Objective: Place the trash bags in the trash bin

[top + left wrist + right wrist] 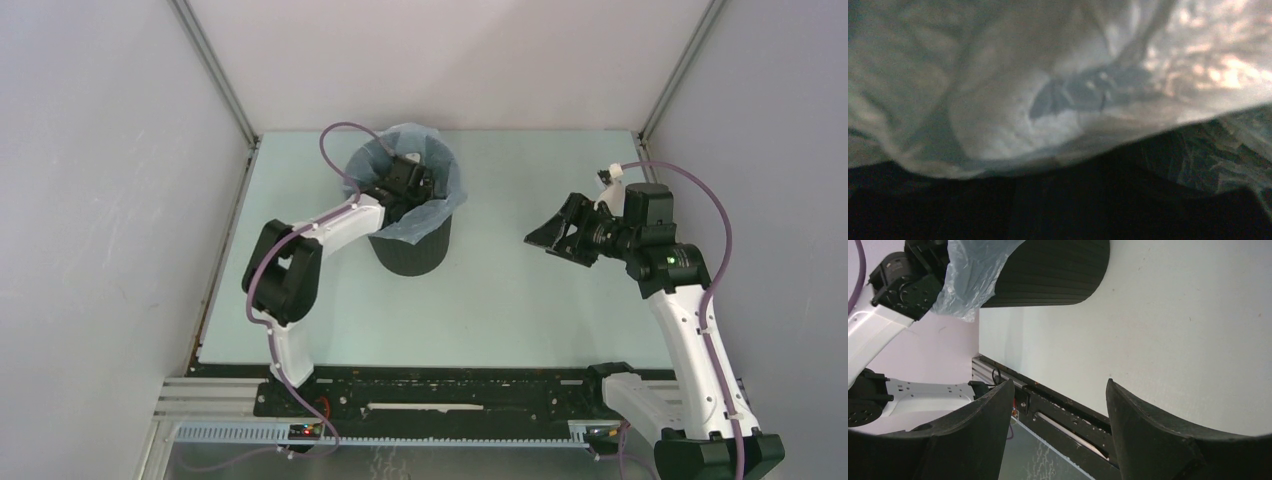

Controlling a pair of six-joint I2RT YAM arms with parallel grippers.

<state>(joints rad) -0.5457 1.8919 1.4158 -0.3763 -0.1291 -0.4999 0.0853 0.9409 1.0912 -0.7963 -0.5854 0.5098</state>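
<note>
- Pale green tabletop (pixel 520 310), walled in white at 9, 12 and 3 o'clock, carried a round matte black plastic bin (pixel 412 255), upright, toward 10 o'clock of its middle.
- A thin, translucent grey-blue film bag (pixel 447 180) sat in and over the bin's mouth. Its wrinkled edge spilled outside the rim from about 3 to 6 o'clock and stood above it at 12.
- The left gripper (pixel 405 183) reached down into the mouth, inside the bag. Its wrist camera showed only film pressed close, so I could not tell whether its jaws were clenched or released.
- The right gripper (pixel 548 237) hovered over bare table, well apart from the bin at its 9 o'clock. Its fingers (pixel 973 435) stood apart with nothing between them.
- By my judgement the left arm was far nearer, and the way in was straight down. Open table on the 3 o'clock side gave the right arm room to reach the overhanging edge.
</note>
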